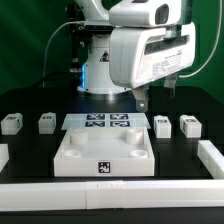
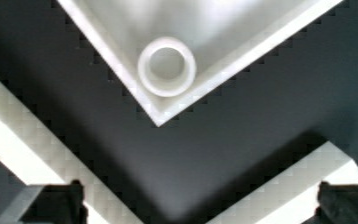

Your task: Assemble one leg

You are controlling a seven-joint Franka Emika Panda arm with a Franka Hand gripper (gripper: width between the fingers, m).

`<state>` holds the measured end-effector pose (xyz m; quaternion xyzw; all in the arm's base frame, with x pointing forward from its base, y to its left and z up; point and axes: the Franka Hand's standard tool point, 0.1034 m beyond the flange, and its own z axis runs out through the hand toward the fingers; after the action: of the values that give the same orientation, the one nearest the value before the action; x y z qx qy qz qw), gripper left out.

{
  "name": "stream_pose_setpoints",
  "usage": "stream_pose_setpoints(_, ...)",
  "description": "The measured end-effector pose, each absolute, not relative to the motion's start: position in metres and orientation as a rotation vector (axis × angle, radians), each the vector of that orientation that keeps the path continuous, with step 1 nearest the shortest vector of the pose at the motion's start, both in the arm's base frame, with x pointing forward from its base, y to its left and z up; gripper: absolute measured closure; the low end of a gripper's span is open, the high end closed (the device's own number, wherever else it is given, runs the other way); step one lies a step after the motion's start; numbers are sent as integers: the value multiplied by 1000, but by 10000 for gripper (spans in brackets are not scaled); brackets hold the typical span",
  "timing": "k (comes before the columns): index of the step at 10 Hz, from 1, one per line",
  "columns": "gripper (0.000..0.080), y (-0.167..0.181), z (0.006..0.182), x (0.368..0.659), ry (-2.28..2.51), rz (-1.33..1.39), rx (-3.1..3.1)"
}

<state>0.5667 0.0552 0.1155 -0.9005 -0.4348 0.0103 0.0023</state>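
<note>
- The leg closest to the end effector is a small white block with a black-and-white tag on its face. It stands on the black bench, just beside the marker board, on the exterior view's right.
- A second block like it stands just beyond the first, further to the exterior view's right.
- Two more stand on the other side of the marker board, well apart from the arm.
- All four blocks rest on the bench in one row, and nothing grips any of them.
- The end effector hangs under the white wrist, above the marker board's end on the exterior view's right and clear of the bench.
- In the wrist view its two dark fingers stand wide apart with white rails and dark bench between them, so it is spread and holds nothing.
- The white tray lies in front of the marker board, with a tag on its near wall.
- One corner of the tray, with a round socket, fills the middle of the wrist view.
- White rails border the bench.
</note>
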Motion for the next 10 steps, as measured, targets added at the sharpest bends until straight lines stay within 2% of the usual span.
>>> stream_pose_setpoints(10,150,55,115,567,-1364,33,-2825)
